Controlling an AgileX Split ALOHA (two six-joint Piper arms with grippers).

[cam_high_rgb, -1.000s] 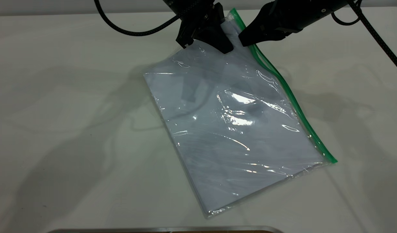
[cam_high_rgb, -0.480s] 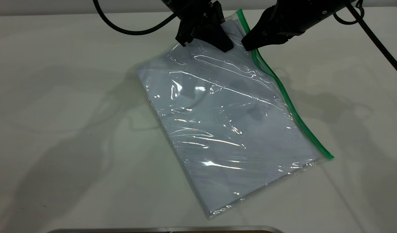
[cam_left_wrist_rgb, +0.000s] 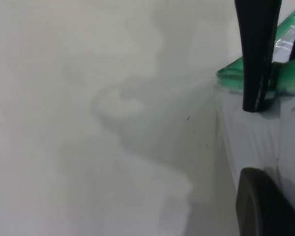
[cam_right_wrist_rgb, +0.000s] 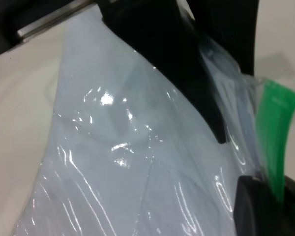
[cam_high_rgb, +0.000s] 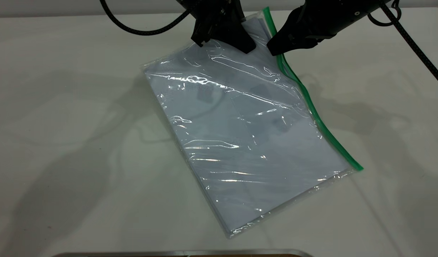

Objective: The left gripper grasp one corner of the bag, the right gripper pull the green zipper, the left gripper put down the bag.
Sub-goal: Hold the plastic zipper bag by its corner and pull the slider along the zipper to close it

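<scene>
The bag (cam_high_rgb: 240,135), a clear pouch with white sheets inside, lies slanted on the table with its far end lifted. The green zipper (cam_high_rgb: 311,107) runs along its right edge. My left gripper (cam_high_rgb: 240,41) is shut on the bag's far corner by the green edge. In the left wrist view its fingers (cam_left_wrist_rgb: 255,64) pinch the plastic beside the green strip (cam_left_wrist_rgb: 287,73). My right gripper (cam_high_rgb: 276,48) is shut on the green zipper near that same end. In the right wrist view the green strip (cam_right_wrist_rgb: 275,132) runs down into the jaws, with the left gripper (cam_right_wrist_rgb: 187,64) just behind.
The white table (cam_high_rgb: 62,107) spreads wide on both sides of the bag. A metal-edged strip (cam_high_rgb: 183,253) lies at the table's near edge. Black cables (cam_high_rgb: 415,39) trail from the arms at the far side.
The left gripper has lifted the far corner a little higher. The bag has slid and turned slightly leftward, and its near green corner has moved back. The right gripper shifted slightly right along the zipper.
</scene>
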